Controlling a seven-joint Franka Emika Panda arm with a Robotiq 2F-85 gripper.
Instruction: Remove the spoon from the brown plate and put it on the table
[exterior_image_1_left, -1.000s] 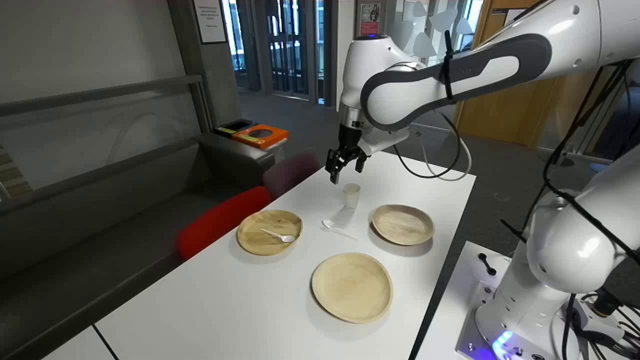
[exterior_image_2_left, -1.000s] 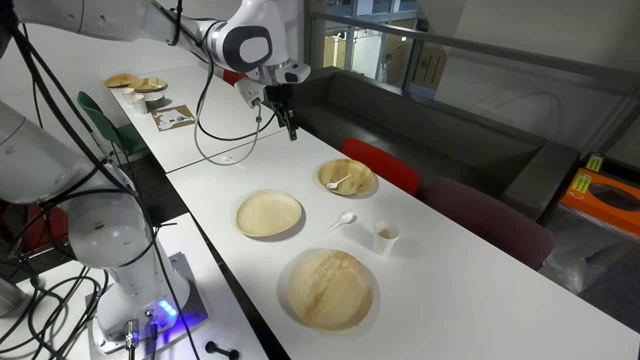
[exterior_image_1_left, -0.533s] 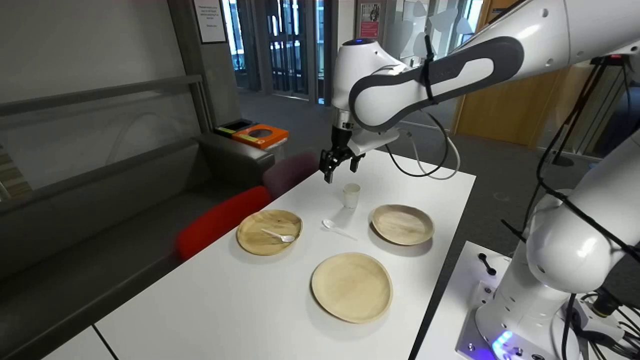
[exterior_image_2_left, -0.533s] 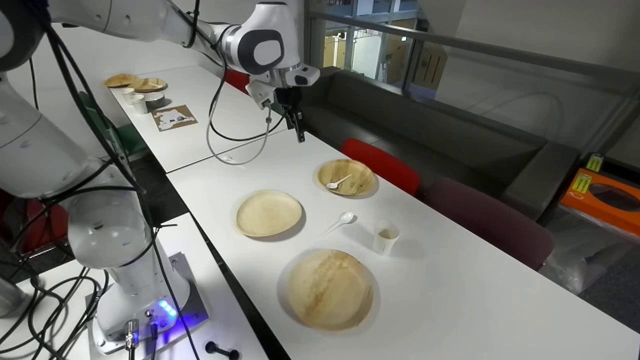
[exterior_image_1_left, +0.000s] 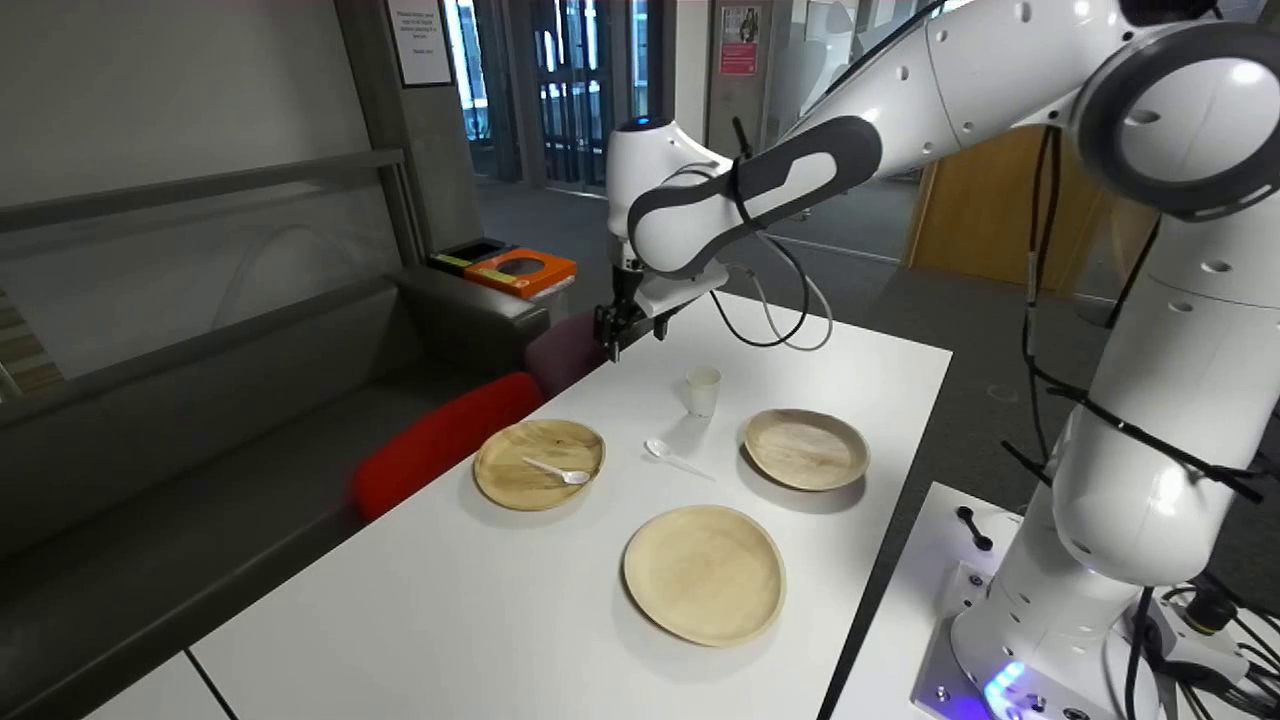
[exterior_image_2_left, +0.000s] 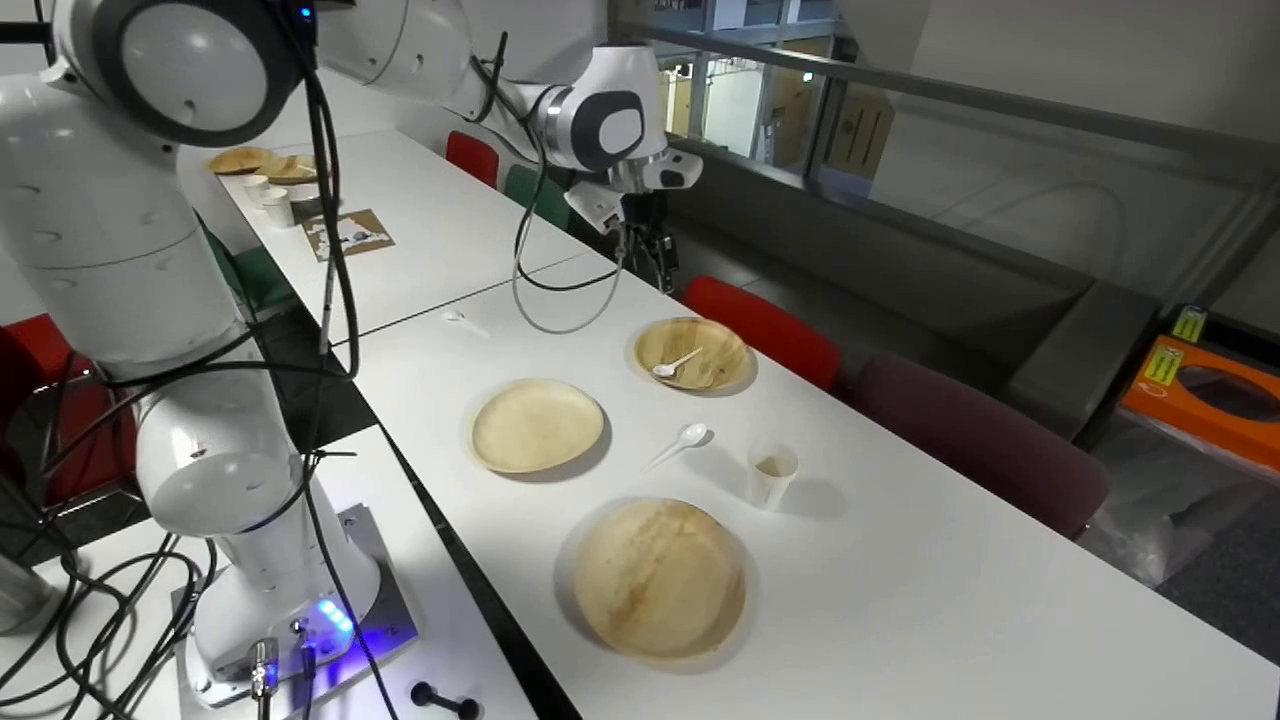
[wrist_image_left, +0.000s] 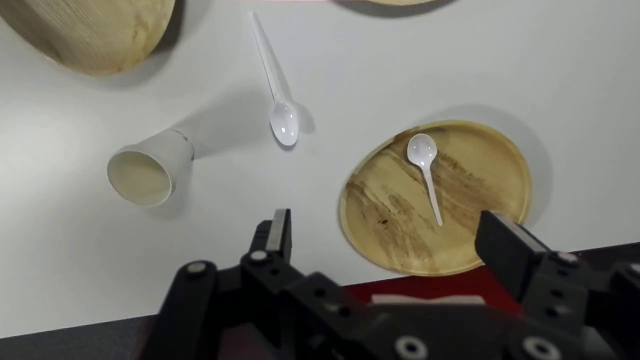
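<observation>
The small white spoon lies on the brown plate, bowl toward the upper part of the wrist view and handle pointing down toward the jaws. In both exterior views the same spoon rests inside the rim of that plate, near the chair-side edge of the white table. My gripper is wide apart with nothing between its fingers. It hangs well above the table's far edge, beyond the brown plate in depth; in an exterior view the gripper appears just above and behind the plate.
Another white spoon lies on the table beside a cup. A large pale plate and a further plate sit closer to the robot base. A red chair and a purple chair line the table edge.
The arm has swung across the table; the gripper has come nearer the brown plate, leftward in one exterior view and rightward in another, and slightly lower. Plates, spoons and cup have stayed put.
</observation>
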